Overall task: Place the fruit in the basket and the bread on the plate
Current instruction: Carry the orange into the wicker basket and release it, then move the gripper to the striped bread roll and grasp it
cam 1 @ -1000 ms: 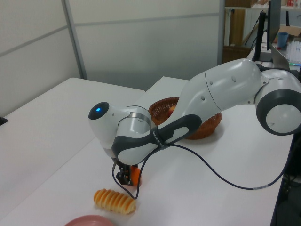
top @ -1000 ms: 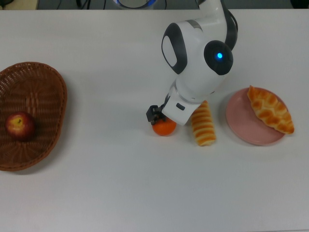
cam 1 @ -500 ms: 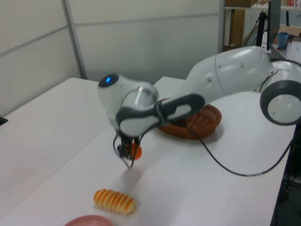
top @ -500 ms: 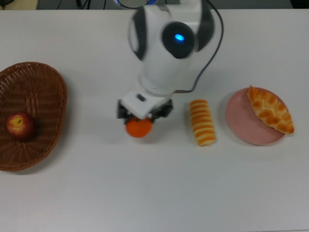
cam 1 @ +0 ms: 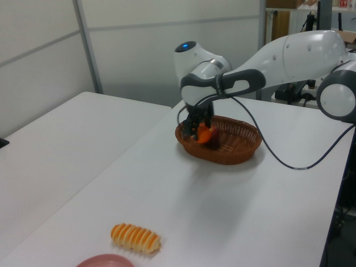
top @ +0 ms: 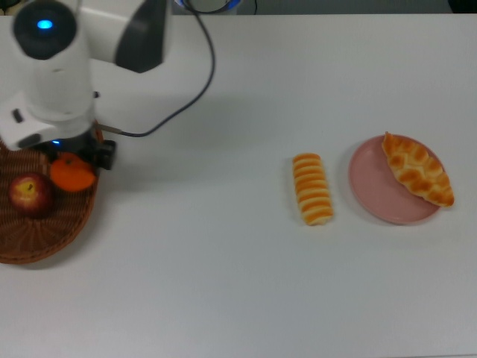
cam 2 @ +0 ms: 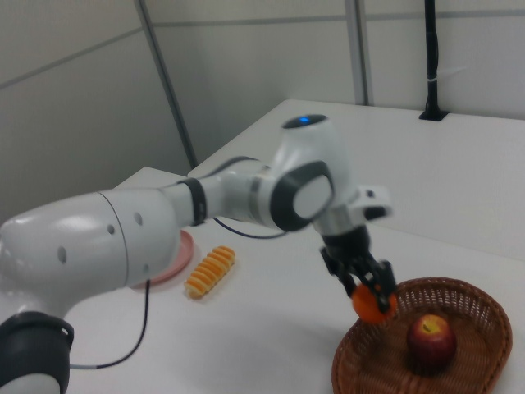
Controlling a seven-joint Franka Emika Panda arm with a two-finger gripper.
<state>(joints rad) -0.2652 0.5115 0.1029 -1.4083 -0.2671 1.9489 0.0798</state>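
Observation:
My gripper is shut on the orange tangerine and holds it just above the wicker basket, over the rim nearest the table's middle. The red apple lies inside the basket, close beside the tangerine. The striped roll lies on the table next to the pink plate. The braided roll rests on the plate.
My arm's white body and a black cable cover the top view's upper left. In the left view the arm reaches in from the right over the table. Bare white tabletop lies between basket and striped roll.
My gripper has carried the tangerine from beside the striped roll across the table toward the top view's left, up to the basket's rim. The rolls, plate and apple have not moved.

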